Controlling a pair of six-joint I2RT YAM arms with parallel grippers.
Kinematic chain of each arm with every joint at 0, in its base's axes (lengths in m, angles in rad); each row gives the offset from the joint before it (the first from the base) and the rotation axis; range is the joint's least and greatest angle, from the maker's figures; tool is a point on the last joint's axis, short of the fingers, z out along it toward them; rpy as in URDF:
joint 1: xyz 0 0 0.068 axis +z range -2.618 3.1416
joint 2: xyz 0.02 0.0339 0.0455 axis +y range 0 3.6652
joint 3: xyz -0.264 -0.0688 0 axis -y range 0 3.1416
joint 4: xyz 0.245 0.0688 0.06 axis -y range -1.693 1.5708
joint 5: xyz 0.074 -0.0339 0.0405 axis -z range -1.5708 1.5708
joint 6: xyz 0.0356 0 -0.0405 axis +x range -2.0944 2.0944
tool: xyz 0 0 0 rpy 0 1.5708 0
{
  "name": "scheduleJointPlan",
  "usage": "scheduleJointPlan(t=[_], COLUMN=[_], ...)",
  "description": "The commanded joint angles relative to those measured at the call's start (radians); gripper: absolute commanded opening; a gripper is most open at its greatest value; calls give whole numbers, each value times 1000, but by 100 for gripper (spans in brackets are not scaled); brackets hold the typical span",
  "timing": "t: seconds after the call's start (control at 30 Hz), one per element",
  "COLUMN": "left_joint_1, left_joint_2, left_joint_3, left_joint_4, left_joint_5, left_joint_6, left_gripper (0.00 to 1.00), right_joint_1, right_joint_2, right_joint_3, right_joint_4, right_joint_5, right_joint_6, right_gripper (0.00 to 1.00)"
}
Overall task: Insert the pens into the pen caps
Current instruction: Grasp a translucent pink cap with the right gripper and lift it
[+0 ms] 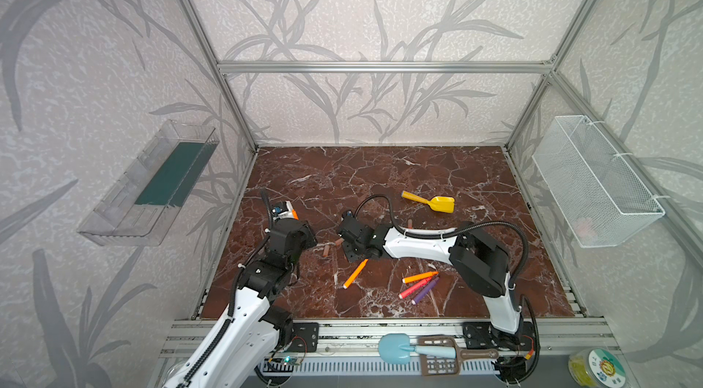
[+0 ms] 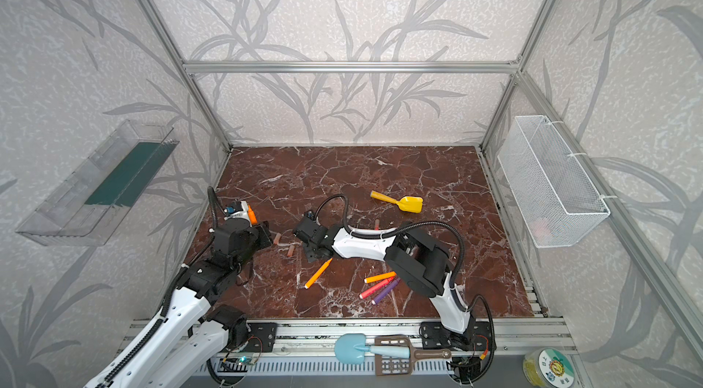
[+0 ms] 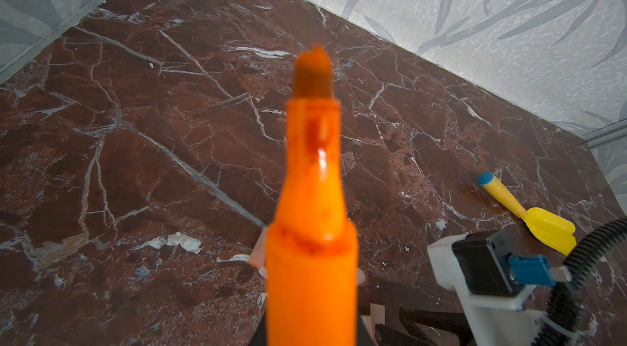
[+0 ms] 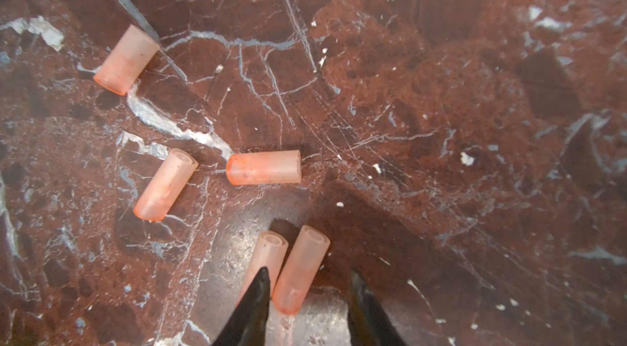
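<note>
Pens: you can count five in both top views: three orange, one red-pink pen (image 1: 415, 288) and one purple pen (image 1: 427, 291).
Held orange pen (image 3: 312, 225): the left gripper (image 1: 295, 220) is clamped on it, at the left of the marble top (image 1: 380, 177).
Loose pens: four lie flat. A lone orange pen (image 1: 355, 274) is just in front of the right gripper (image 4: 308, 271). Another orange pen (image 1: 420, 277) lies close to the red-pink and purple ones.
Pen caps (image 4: 264, 167): you get five in the right wrist view, all on their sides.
Right gripper: its jaws stand apart, straddling one cap (image 4: 300, 269). A neighbouring cap (image 4: 269, 252) lies alongside, just outside one finger.
Yellow scoop (image 1: 437, 202): one, well apart toward the back.
Right wrist view only: all five caps together. A top view gives you three.
Left wrist view only: the held pen's bare tip.
Top views only: the four loose pens.
</note>
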Motion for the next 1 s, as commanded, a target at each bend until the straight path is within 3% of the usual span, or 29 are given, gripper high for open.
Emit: scheduleJointPlan(t=[0.0, 0.27, 0.6, 0.73, 0.97], left_joint_1=[4, 4, 4, 4, 4], left_joint_2=[-2, -5, -5, -5, -5], left_joint_3=[-9, -10, -10, -9, -8], left_joint_4=[6, 6, 7, 8, 7], left_joint_5=[-12, -10, -6, -4, 7], left_joint_6=[4, 2, 3, 2, 5], left_gripper=[0, 0, 0, 0, 0], right_joint_1=[-3, -3, -3, -4, -13], right_joint_2=[23, 51, 108, 94, -13], right_joint_3=[29, 47, 102, 86, -18], right_joint_4=[-43, -70, -119, -111, -57], right_joint_5=[-1, 37, 57, 60, 70], right_joint_6=[-7, -8, -14, -10, 6], right_gripper=[37, 26, 26, 18, 14])
